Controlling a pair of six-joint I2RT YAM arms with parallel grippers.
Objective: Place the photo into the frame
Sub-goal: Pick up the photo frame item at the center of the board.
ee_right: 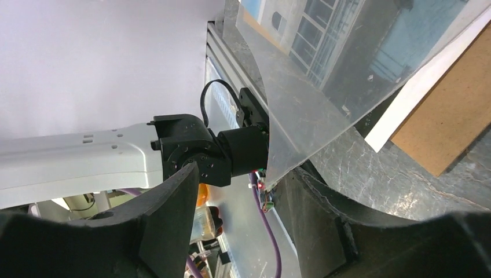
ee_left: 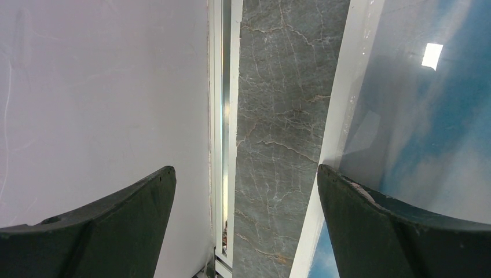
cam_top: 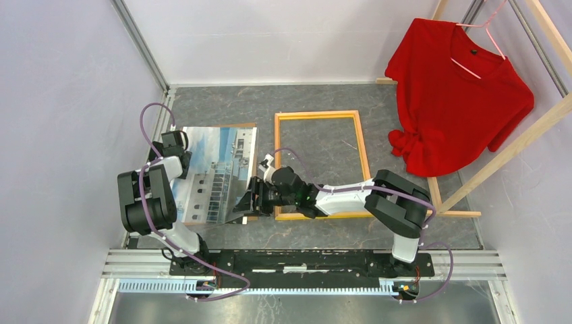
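The photo (cam_top: 216, 169) of white buildings and blue sky lies flat on the left of the table, over a brown backing panel (cam_top: 244, 125). The yellow frame (cam_top: 317, 115) lies empty to its right. A clear sheet (ee_right: 324, 87) covers the photo, and its near right corner is lifted. My right gripper (cam_top: 248, 201) is open at that corner (ee_right: 243, 174), and the sheet's tip rests against one finger (ee_right: 312, 208). My left gripper (cam_top: 177, 146) is open at the photo's far left edge (ee_left: 244, 171), with one finger (ee_left: 394, 231) over the photo (ee_left: 428, 116).
The left wall (ee_left: 87, 87) and a metal rail (ee_left: 223, 116) run close beside the left gripper. A red shirt (cam_top: 459, 94) hangs on a wooden rack (cam_top: 512, 148) at the back right. The photo's white edge (ee_right: 405, 110) and the brown panel (ee_right: 446, 133) show under the lifted sheet.
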